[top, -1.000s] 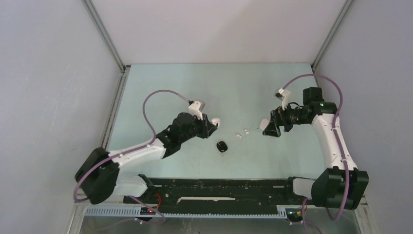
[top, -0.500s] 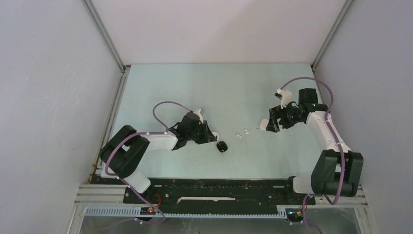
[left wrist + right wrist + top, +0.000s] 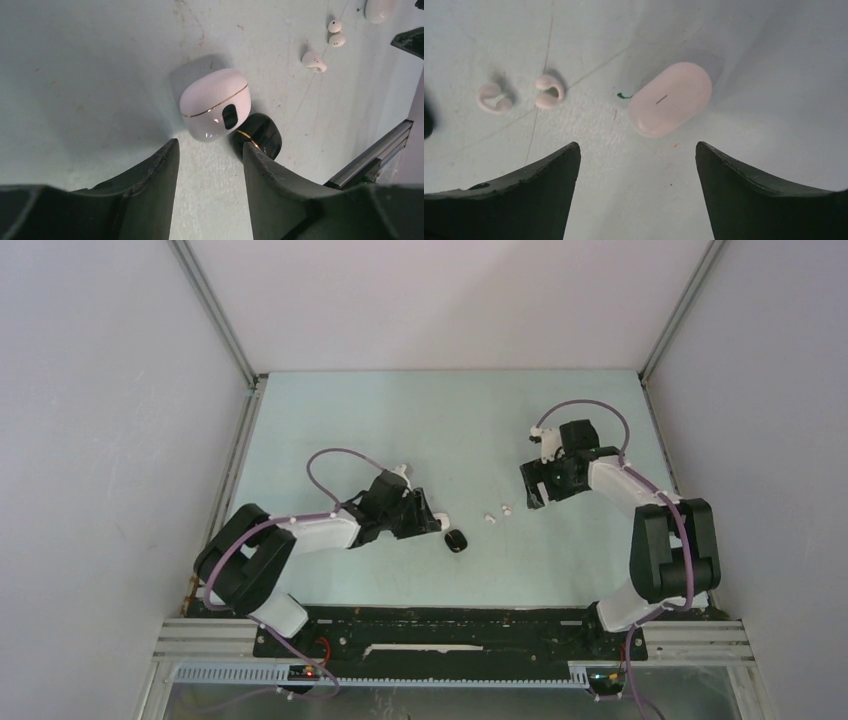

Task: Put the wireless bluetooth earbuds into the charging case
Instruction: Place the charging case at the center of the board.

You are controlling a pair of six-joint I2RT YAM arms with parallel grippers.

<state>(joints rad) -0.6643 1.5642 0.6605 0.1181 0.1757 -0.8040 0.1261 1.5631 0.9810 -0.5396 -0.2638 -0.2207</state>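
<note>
In the left wrist view a white charging case (image 3: 215,105) with a gold seam lies shut on the table, touching a black case (image 3: 260,137). My left gripper (image 3: 210,146) is open, its fingertips just short of the white case and touching nothing. Two small white earbuds (image 3: 314,60) lie farther off. In the right wrist view a second, pale oval case (image 3: 670,99) lies shut, with two white clip-shaped earbuds (image 3: 549,91) to its left. My right gripper (image 3: 637,147) is wide open and empty just short of that case. No black earbuds show.
From above, the left gripper (image 3: 436,523) sits beside the black case (image 3: 457,540). The earbuds (image 3: 490,518) lie between it and the right gripper (image 3: 530,490). A black rail (image 3: 450,630) runs along the table's near edge. Grey walls stand on three sides.
My left gripper has moved toward the near edge, up to the black case, and its arm has folded lower. My right gripper has moved down, over its case.
</note>
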